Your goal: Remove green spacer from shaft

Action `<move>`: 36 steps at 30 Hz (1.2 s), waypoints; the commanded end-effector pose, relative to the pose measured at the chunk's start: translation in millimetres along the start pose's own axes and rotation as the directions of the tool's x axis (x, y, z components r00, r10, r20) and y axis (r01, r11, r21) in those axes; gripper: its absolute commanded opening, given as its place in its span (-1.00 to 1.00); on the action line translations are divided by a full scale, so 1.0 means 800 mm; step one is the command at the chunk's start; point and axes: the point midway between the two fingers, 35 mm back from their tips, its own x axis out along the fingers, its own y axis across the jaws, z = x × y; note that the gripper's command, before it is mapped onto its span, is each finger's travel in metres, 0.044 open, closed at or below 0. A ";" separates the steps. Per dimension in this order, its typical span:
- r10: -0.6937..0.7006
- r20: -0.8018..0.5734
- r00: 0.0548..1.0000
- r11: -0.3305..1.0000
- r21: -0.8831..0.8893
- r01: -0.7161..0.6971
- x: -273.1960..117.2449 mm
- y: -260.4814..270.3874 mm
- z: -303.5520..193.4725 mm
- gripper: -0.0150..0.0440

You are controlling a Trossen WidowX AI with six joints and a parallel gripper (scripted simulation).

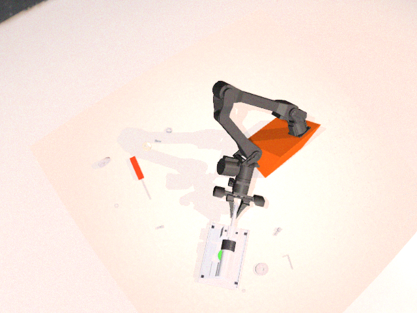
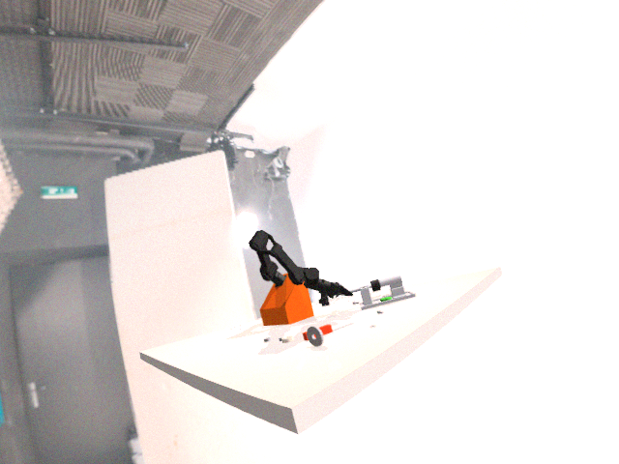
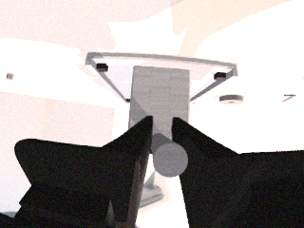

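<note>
1. Slim, round, pale grey shaft point(image 1: 232, 220) point(image 3: 170, 160), smooth and flat-ended, clamped in the black gripper point(image 1: 235, 215) point(image 2: 350, 294) point(image 3: 162, 122)
2. Bright green rounded spacer point(image 1: 220, 255) point(image 2: 386, 299) low within the pale rectangular fixture point(image 1: 206, 250) point(image 2: 390, 302) point(image 3: 161, 57)
3. No writing readable on either

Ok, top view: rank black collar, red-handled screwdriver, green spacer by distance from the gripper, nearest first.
1. Black collar, on the shaft.
2. Green spacer, low beside the shaft, past the collar.
3. Red-handled screwdriver, far off on the table.
</note>
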 end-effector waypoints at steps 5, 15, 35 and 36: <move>-0.003 -0.002 1.000 1.000 0.005 0.003 0.004 -0.001 -0.002 -0.49; -0.003 -0.002 1.000 1.000 0.005 0.003 0.008 -0.001 -0.004 -0.49; -0.003 -0.002 1.000 1.000 0.005 0.003 0.016 -0.001 -0.009 -0.49; -0.003 -0.002 1.000 1.000 0.005 0.003 0.016 -0.001 -0.009 -0.49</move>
